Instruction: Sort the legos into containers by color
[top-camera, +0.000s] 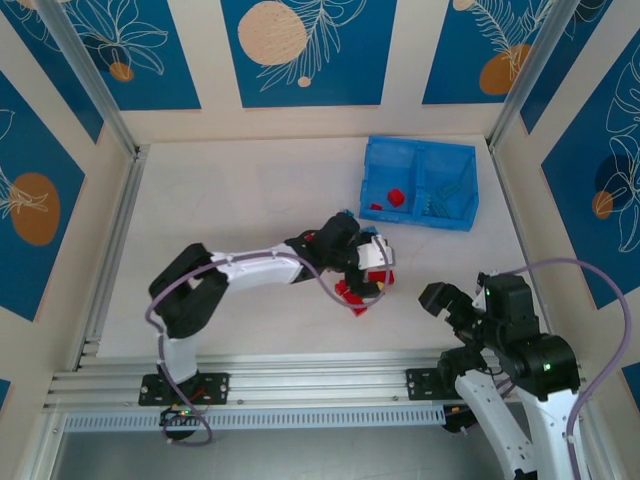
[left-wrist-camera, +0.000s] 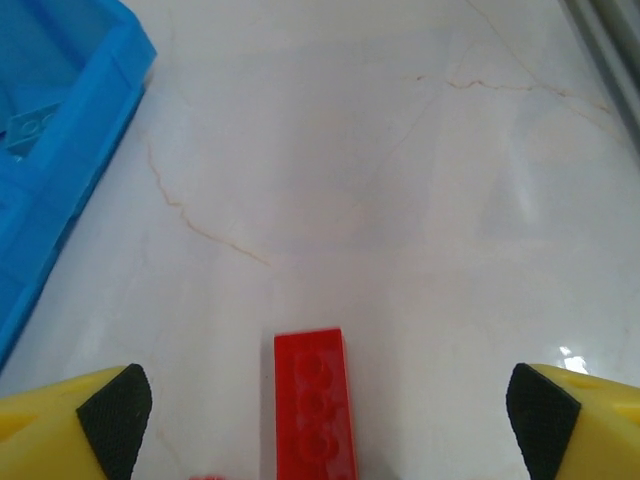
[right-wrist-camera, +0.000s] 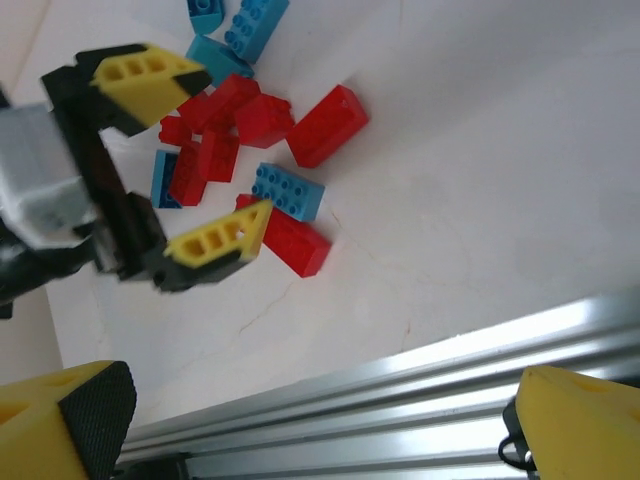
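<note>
Glossy, marble-veined desk (left-wrist-camera: 400, 150); shiny smooth plastic legos (right-wrist-camera: 327, 125) and bin (left-wrist-camera: 70, 170); ribbed brushed-metal rail (right-wrist-camera: 400, 380); matt black pads (left-wrist-camera: 115, 405) on the left tool (left-wrist-camera: 330, 408).

no readable text, labels, brands or numbers anywhere

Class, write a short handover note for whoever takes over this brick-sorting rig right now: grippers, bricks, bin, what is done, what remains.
Left gripper: open, hovering over the loose pile, with a red brick between its jaws, not gripped.
Right gripper: open and empty, above the table, right of the pile.
Bin: a few red bricks in one compartment, blue bricks in the other.
Left to do: sort the mixed red and blue bricks on the table.
</note>
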